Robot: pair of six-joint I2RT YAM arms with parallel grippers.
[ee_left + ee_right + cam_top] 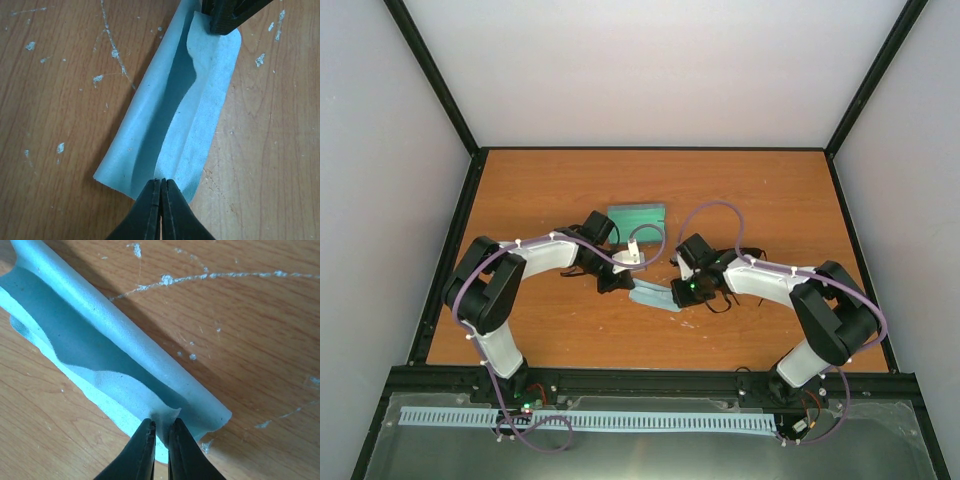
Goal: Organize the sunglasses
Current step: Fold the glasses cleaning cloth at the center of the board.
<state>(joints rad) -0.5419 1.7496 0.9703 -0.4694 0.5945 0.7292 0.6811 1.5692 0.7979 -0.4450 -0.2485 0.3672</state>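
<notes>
The pale blue cloth [655,296] lies folded lengthwise on the table between my two grippers. My left gripper [620,282] is shut on one end of it; the left wrist view shows the jaws [161,182] pinching the cloth [175,115]. My right gripper [678,293] is shut on the other end, pinching a raised fold [161,425] of the cloth [100,340]. The right gripper also shows at the top of the left wrist view [230,15]. The black sunglasses [722,302] lie mostly hidden under my right arm, with only thin temple arms showing.
The green oblong case [636,217] lies just behind the grippers, near the table's middle. The wooden table [520,200] has black frame rails along its edges and white walls around it.
</notes>
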